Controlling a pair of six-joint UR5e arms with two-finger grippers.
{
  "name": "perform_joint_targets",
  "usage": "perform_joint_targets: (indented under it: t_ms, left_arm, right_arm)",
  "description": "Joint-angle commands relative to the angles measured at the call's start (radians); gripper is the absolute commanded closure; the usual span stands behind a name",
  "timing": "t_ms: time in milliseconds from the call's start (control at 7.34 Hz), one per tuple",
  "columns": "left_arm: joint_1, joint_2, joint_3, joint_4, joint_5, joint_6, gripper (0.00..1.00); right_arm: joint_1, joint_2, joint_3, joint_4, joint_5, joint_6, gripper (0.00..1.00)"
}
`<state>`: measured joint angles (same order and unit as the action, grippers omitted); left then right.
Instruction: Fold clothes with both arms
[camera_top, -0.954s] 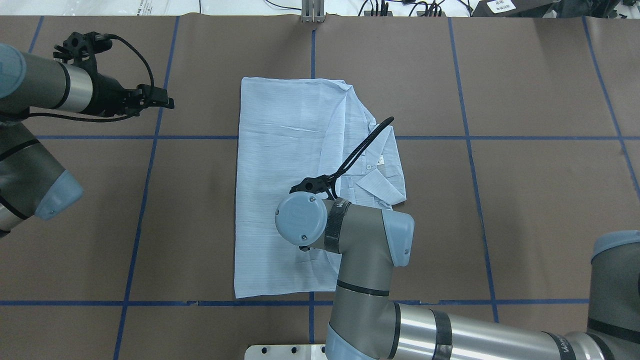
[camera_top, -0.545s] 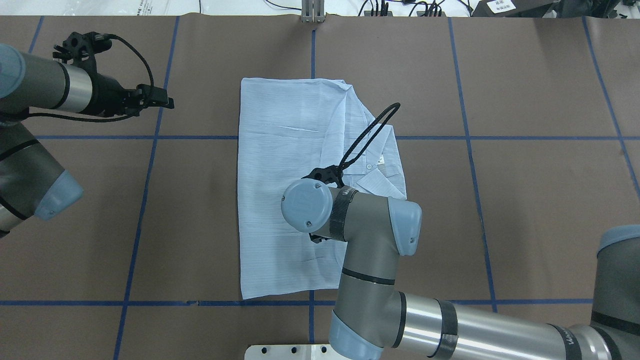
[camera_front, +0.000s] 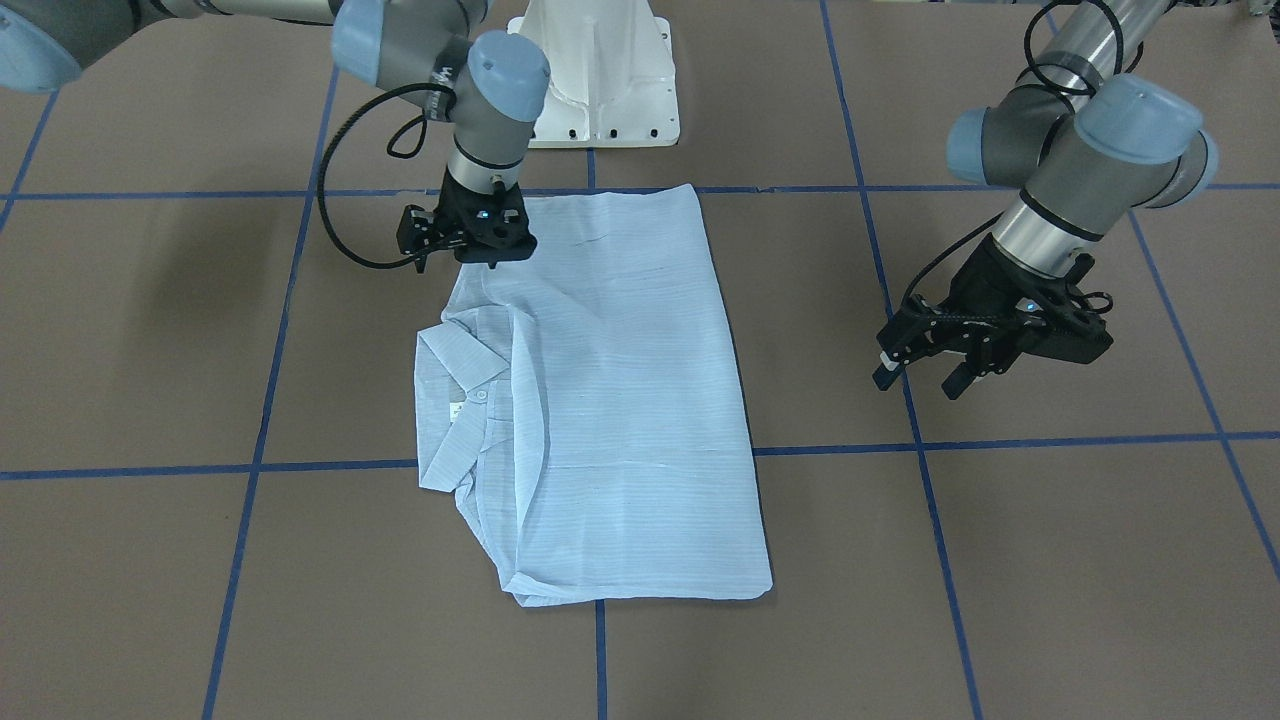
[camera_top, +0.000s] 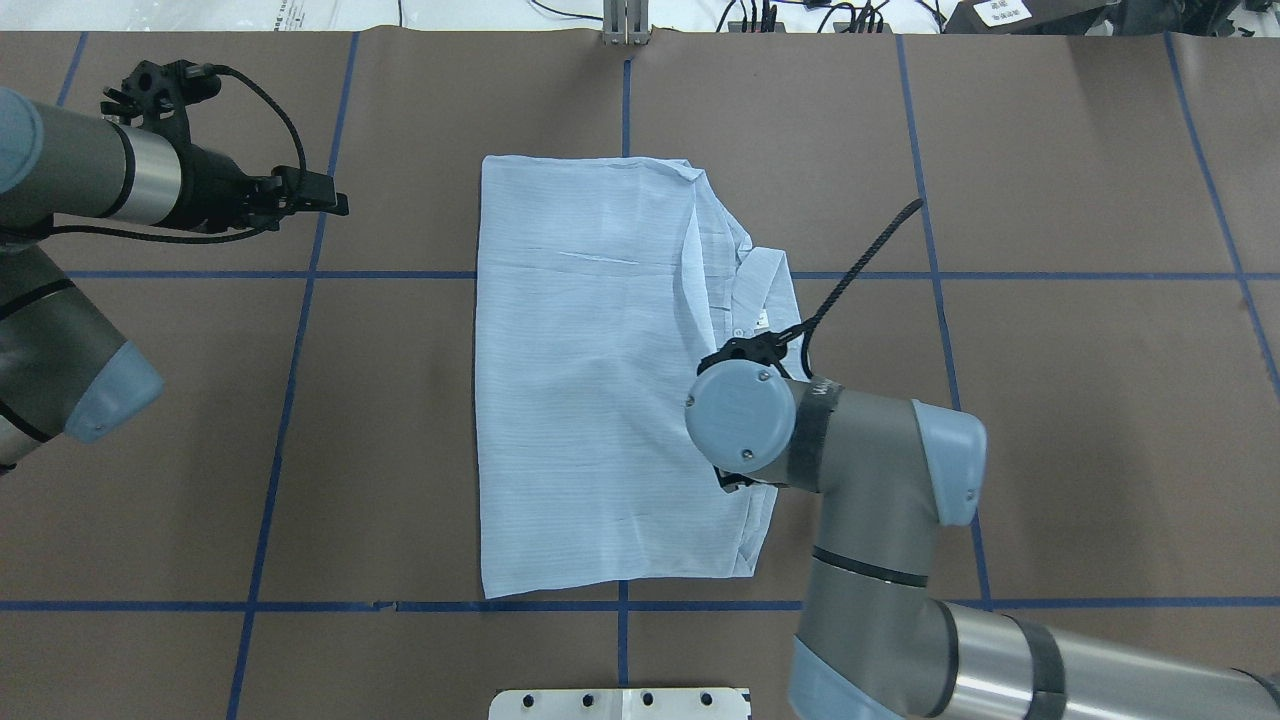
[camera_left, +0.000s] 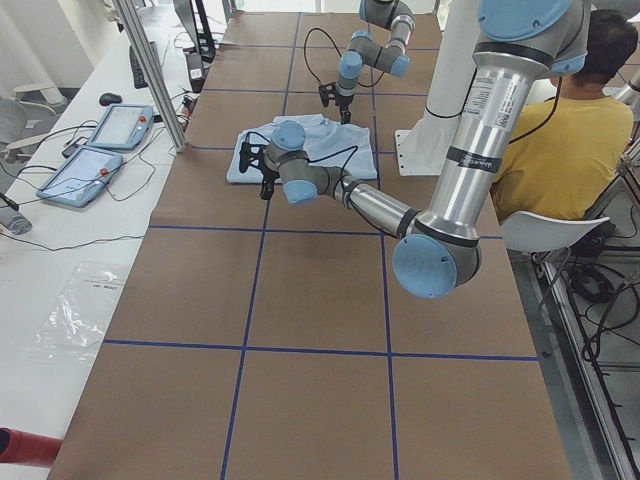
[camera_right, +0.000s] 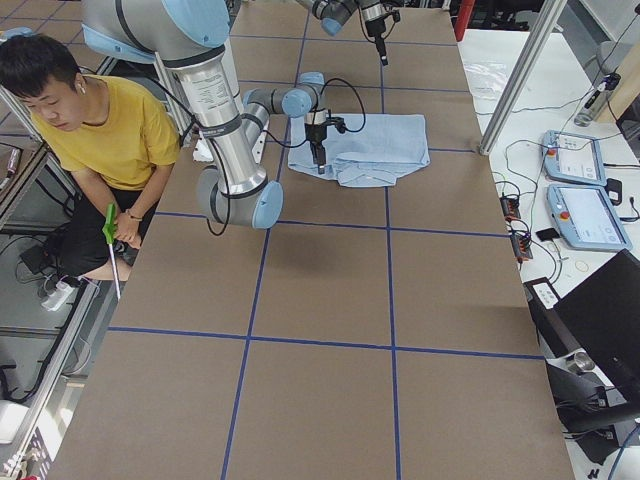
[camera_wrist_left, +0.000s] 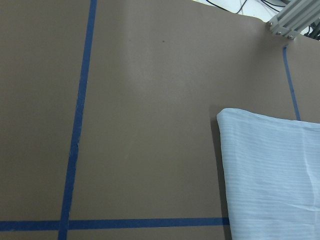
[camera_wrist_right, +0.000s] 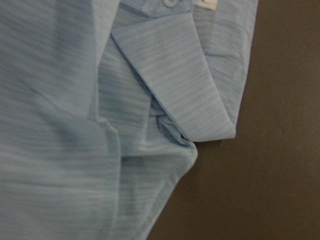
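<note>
Two robot arms reach over a brown bench (camera_front: 1000, 560) marked with blue tape lines. From the front, the pale-blue shirt (camera_front: 620, 400) lies flat mid-bench, folded into a long rectangle, with its collar (camera_front: 455, 365) poking out along one side. The right claw (camera_front: 457, 262) hangs just above the shirt's corner nearest the robot, jaws apart and gripping nothing. The left claw (camera_front: 918, 380) hovers well clear of the shirt, also spread and empty.

From overhead, the right wrist hides its claw, and a loose flap shows at the shirt's near edge beside it. Both side cameras show the shirt small and far off, and a seated person (camera_right: 120, 130) in yellow by the robot. The left wrist camera sees one folded corner on bare bench. The right wrist camera sees the collar close up.

The cloth looks thin, light and floppy. A pinch at a folded corner, taking all layers together, would likely hold best.
</note>
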<state>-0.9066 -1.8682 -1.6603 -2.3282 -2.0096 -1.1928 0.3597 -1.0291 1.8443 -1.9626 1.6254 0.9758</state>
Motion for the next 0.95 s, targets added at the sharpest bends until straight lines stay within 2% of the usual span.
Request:
perform_joint_targets:
  t_ms: [0, 136, 273, 409, 681, 818]
  left_arm:
    - [0.0, 0.001, -0.01, 0.001, 0.0, -0.001, 0.0]
    - [0.0, 0.001, -0.015, 0.003, 0.0, -0.002, 0.0]
    - [0.0, 0.001, -0.018, 0.003, 0.0, -0.002, 0.0]
    - [0.0, 0.023, -0.036, 0.001, 0.0, -0.002, 0.0]
    - [0.006, 0.029, -0.042, 0.003, 0.002, -0.001, 0.0]
    - [0.008, 0.027, -0.042, 0.009, 0.002, 0.001, 0.0]
  right_arm:
    - [-0.005, -0.08, 0.118, -0.071, 0.002, 0.0, 0.0]
    - [-0.007, -0.051, 0.115, -0.071, 0.001, 0.033, 0.0]
    - [-0.011, -0.042, 0.115, -0.064, 0.019, 0.16, 0.0]
    - [-0.042, -0.034, 0.11, -0.003, 0.027, 0.364, 0.0]
    - [-0.116, -0.054, 0.083, 0.244, 0.027, 0.754, 0.0]
    - [-0.128, -0.058, 0.081, 0.299, 0.027, 0.87, 0.0]
